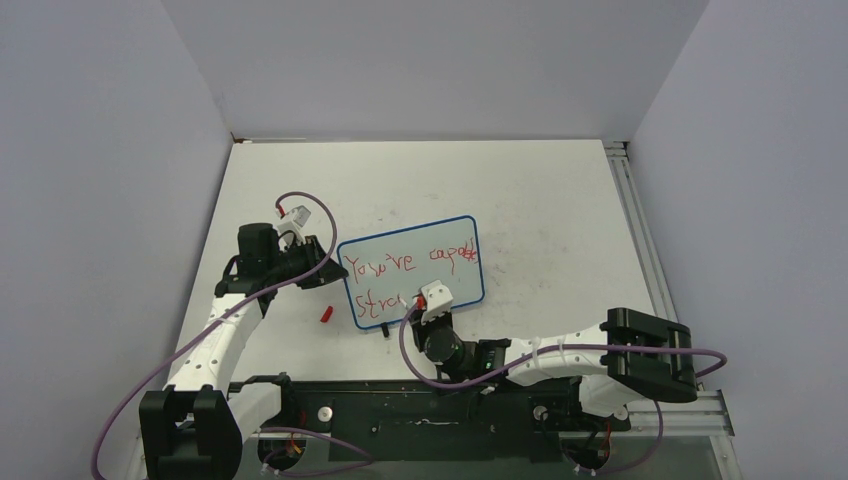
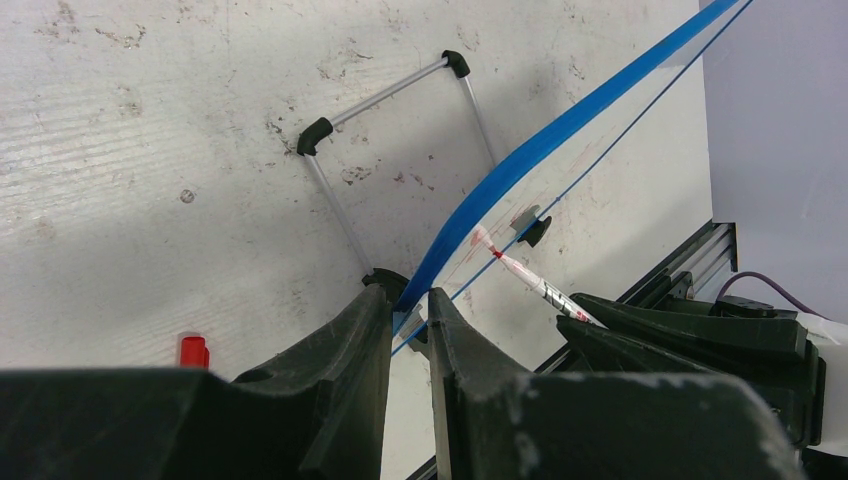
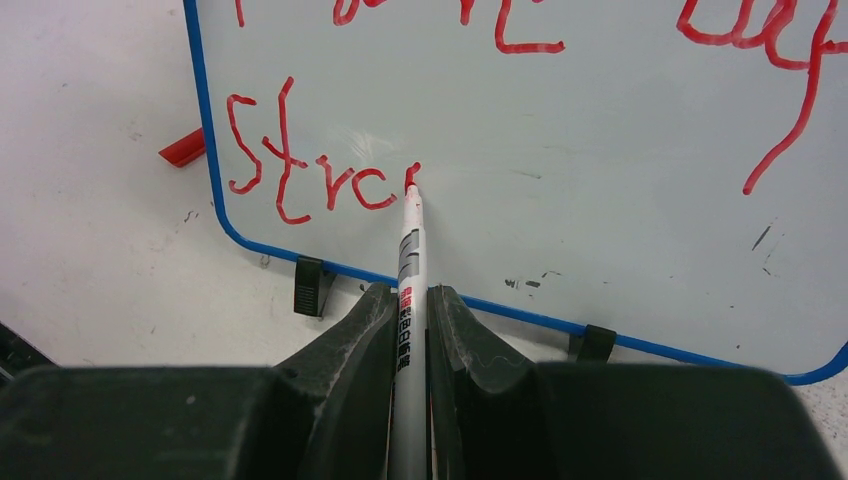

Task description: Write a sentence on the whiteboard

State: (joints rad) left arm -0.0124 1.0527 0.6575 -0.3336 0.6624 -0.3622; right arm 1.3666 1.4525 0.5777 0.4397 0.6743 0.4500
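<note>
The blue-framed whiteboard (image 1: pixel 412 268) stands tilted at the table's middle. It also shows in the right wrist view (image 3: pixel 600 150) and edge-on in the left wrist view (image 2: pixel 560 130). The sentence (image 1: pixel 410 262) is in red: "You're capable" on top and "Stro" (image 3: pixel 310 180) below. My right gripper (image 3: pixel 410 300) is shut on a white marker (image 3: pixel 409 270), its red tip touching the board right after the "o". My left gripper (image 2: pixel 408 300) is shut on the board's left blue edge, in its upper half.
A red marker cap (image 1: pixel 326 314) lies on the table left of the board, also visible in the left wrist view (image 2: pixel 193 351). The board's wire stand (image 2: pixel 390 130) rests behind it. Two black clip feet (image 3: pixel 308 285) sit under its lower edge.
</note>
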